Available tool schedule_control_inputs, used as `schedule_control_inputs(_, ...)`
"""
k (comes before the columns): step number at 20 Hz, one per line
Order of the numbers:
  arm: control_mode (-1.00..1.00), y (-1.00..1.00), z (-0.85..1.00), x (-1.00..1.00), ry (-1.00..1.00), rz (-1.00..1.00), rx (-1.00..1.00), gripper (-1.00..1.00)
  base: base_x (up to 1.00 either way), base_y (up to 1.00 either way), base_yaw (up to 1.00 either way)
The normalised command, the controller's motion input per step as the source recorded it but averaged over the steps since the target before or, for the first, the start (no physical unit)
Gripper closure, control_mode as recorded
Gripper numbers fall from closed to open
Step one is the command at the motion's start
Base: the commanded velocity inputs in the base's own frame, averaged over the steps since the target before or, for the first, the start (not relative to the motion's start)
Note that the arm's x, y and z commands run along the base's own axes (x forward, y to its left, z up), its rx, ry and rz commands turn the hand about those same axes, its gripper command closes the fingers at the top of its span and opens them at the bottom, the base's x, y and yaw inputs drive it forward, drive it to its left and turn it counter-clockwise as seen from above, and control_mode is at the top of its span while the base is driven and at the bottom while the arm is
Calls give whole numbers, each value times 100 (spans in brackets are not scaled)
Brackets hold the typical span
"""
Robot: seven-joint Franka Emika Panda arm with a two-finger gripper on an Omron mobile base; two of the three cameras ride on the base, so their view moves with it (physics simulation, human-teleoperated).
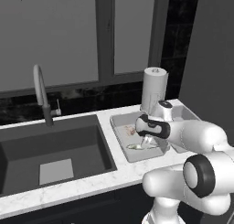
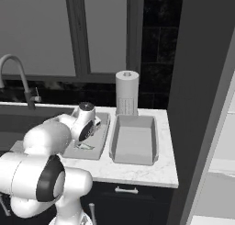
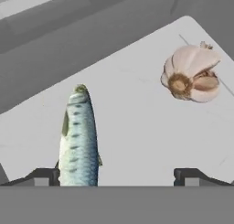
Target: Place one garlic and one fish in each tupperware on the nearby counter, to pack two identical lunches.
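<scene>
Right of the dark sunken sink [image 1: 55, 147], on the white marble desk [image 1: 82, 186], two grey tupperware containers sit side by side. Low over the left tupperware [image 1: 119, 127] hangs the gripper [image 1: 147, 143], with the white arm reaching in from the near side. On that container's floor lie a fish [image 3: 78, 138] and a garlic bulb [image 3: 191, 74], well apart from each other. From the hand camera, the fish is a slim blue-green striped body whose near end runs down between the fingers [image 3: 43, 176], just beside the left one; the garlic rests farther off toward the right, its pale cloves and brown root end facing the camera. The fingers are spread wide, one tip at each side of the hand view, and nothing is held between them. From the left base camera the fish shows as a small greenish shape at the near part of the container, under the gripper.

Just right of it, the other tupperware [image 2: 134, 139] stands with only its bare grey floor showing. Behind the two containers, near the dark back wall, a white paper-towel roll [image 2: 127, 93] stands upright. At the far edge of the sink a curved grey faucet [image 1: 42, 93] rises.
</scene>
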Motion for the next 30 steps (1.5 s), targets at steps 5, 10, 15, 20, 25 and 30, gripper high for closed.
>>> schedule_control_inputs(5,-100,1,18,17,-2,0,0,-100,0,0,0)
schedule_control_inputs(10,-100,5,100,-88,-3,-10,0,-100,0,0,0)
schedule_control_inputs(15,-100,26,62,-87,0,-41,7,-100,0,0,0)
schedule_control_inputs(20,-100,12,46,-93,-3,-48,13,-100,0,0,0)
schedule_control_inputs(25,-100,-1,32,-91,-1,-54,6,-100,0,0,0)
schedule_control_inputs(30,-100,-23,39,-74,0,-42,0,-100,0,0,0)
